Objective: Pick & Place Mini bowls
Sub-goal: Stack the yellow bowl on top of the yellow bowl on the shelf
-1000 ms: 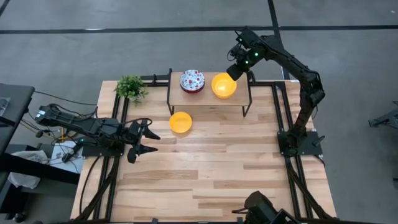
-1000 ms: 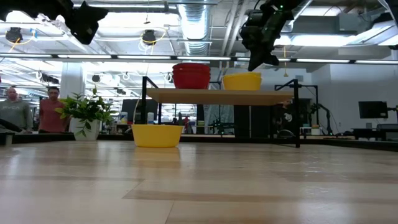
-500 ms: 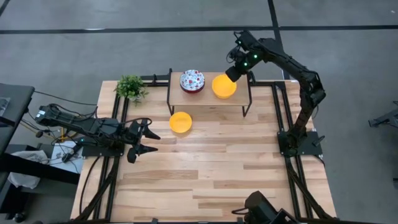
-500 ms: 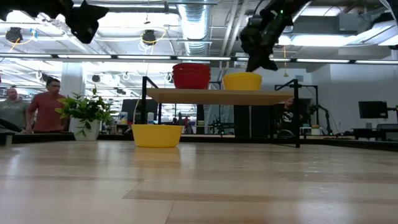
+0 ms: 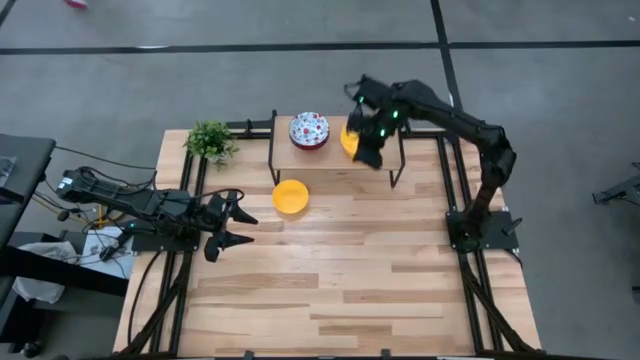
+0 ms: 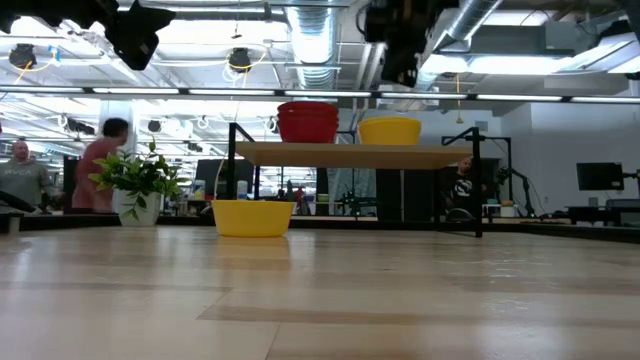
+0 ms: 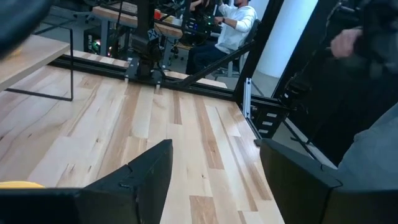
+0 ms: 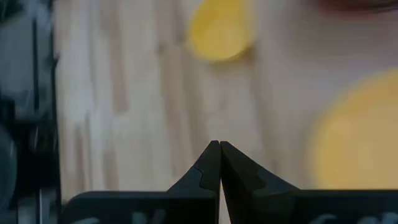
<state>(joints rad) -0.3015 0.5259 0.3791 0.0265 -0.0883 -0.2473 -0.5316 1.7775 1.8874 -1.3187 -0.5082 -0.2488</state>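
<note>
A wooden shelf (image 5: 330, 152) stands at the table's far side. On it rest a stack of floral mini bowls (image 5: 309, 130), red from the side in the low view (image 6: 307, 121), and a yellow mini bowl (image 5: 349, 136) (image 6: 389, 130). Another yellow mini bowl (image 5: 291, 196) (image 6: 252, 216) rests on the table in front of the shelf. My right gripper (image 5: 368, 152) (image 8: 219, 148) is shut, hovers high above the shelf's yellow bowl (image 8: 354, 140) and partly hides it from above. My left gripper (image 5: 236, 222) (image 7: 214, 180) is open, near the table's left edge.
A small green plant (image 5: 210, 140) stands at the table's far left corner. The shelf's thin black legs (image 5: 395, 170) stand beside the table bowl. People move in the room behind the table (image 6: 95, 165). Bare wood (image 5: 340, 270) spreads over the table's near half.
My right gripper has swung from beyond the shelf's far right corner toward the table's near and left side, over the shelf's yellow bowl, rising a little and turning as it went. The bowls have kept still. A person has walked behind the plant.
</note>
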